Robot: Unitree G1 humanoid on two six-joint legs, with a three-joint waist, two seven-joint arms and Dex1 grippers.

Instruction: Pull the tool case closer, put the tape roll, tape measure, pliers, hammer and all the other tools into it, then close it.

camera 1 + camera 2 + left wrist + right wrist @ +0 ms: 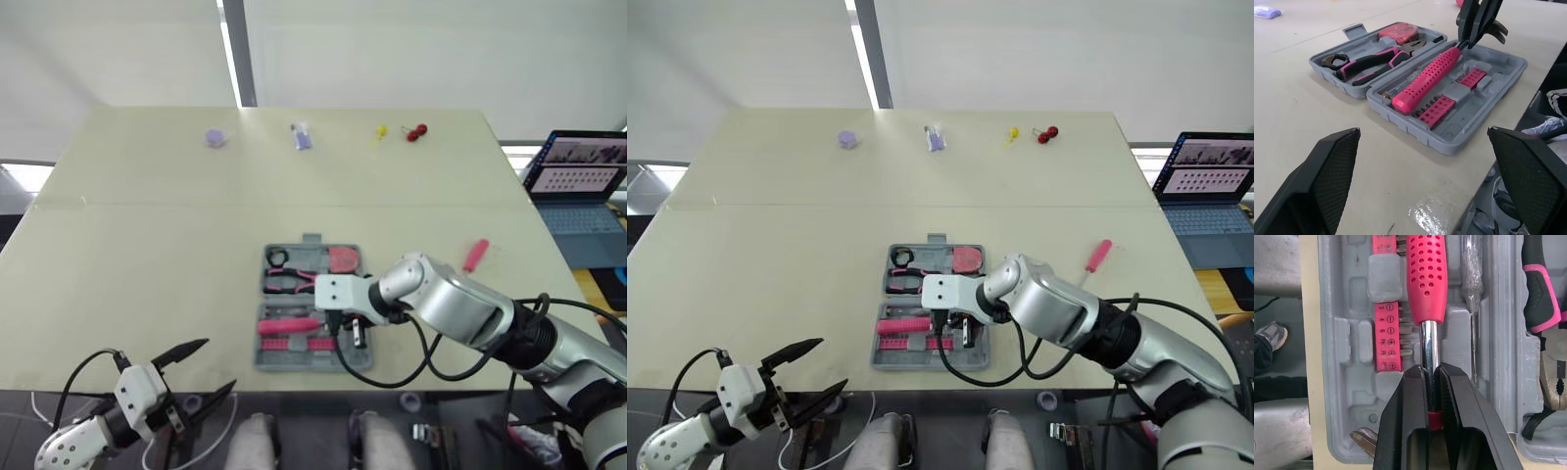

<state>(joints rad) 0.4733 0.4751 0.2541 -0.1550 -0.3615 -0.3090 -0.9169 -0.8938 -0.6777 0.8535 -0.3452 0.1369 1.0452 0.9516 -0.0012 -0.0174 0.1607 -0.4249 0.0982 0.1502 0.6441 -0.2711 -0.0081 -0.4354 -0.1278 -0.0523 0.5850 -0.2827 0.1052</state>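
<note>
Between the closed fingers of the right gripper (1431, 377) sits the steel shaft of the hammer (1426, 284) — clamped just short of its head. Its pink perforated handle runs away from the jaws along the near half of the open tool case (1415, 133). Just beside the jaws on one side lies a pink strip of bits (1387, 333), on the other a clear-handled screwdriver (1471, 274). Beyond that, in the case's other half, lie the pliers (1369, 66), tape measure (1397, 32) and black tape roll (1334, 60). A pink screwdriver (475, 255) lies loose on the table (147, 245), well apart from the case. The left gripper (219, 364) hovers at the table's near edge, jaws spread wide and holding nothing — the case lies beyond its fingertips.
</note>
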